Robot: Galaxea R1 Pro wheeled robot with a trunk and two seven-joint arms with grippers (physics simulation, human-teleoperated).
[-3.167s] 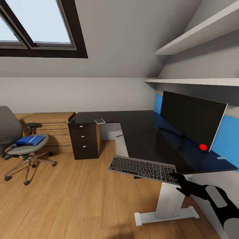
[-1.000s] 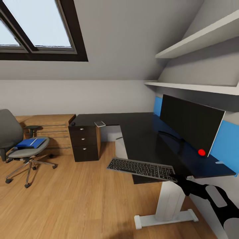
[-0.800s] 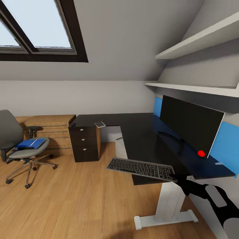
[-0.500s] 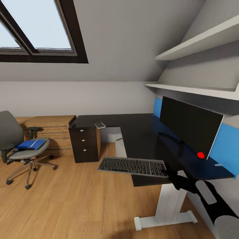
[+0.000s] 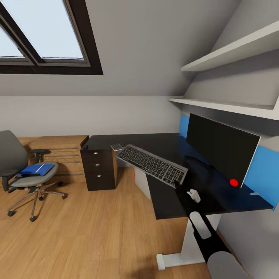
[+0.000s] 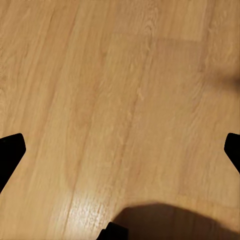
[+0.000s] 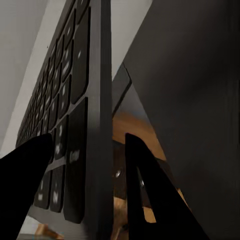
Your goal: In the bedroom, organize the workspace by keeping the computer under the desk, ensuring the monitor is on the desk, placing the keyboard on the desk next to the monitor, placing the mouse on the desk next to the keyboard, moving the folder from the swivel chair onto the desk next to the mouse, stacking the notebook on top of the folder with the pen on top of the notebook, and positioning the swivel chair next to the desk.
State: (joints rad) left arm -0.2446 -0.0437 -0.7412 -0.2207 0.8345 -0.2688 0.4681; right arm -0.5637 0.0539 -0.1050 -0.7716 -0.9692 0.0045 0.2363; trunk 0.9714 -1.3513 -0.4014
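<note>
Two white shelves [image 5: 232,50] run along the sloped pale wall above my worktop [image 5: 162,147], whose glossy black L-shaped top rests on a white leg [image 5: 186,244]. I see the skylight [image 5: 42,31] set in the slope on the left and light wood floor [image 5: 89,228] below. A black drawer unit [image 5: 98,168] with silver knobs sits under the worktop's far end; its drawers are closed, so I cannot see inside. The monitor [image 5: 221,149] stands upright on the worktop against a blue wall panel [image 5: 263,170].

My right gripper [image 5: 181,185] has its fingers [image 7: 145,200] clamped on one end of the keyboard [image 5: 152,164], which hangs tilted above the worktop in front of the monitor. My left gripper [image 6: 120,150] has its fingers [image 6: 10,155] spread wide over bare floor, holding nothing.

Off to the left, well apart from the worktop, the swivel chair [image 5: 21,170] carries the blue folder [image 5: 35,169] on its seat.
</note>
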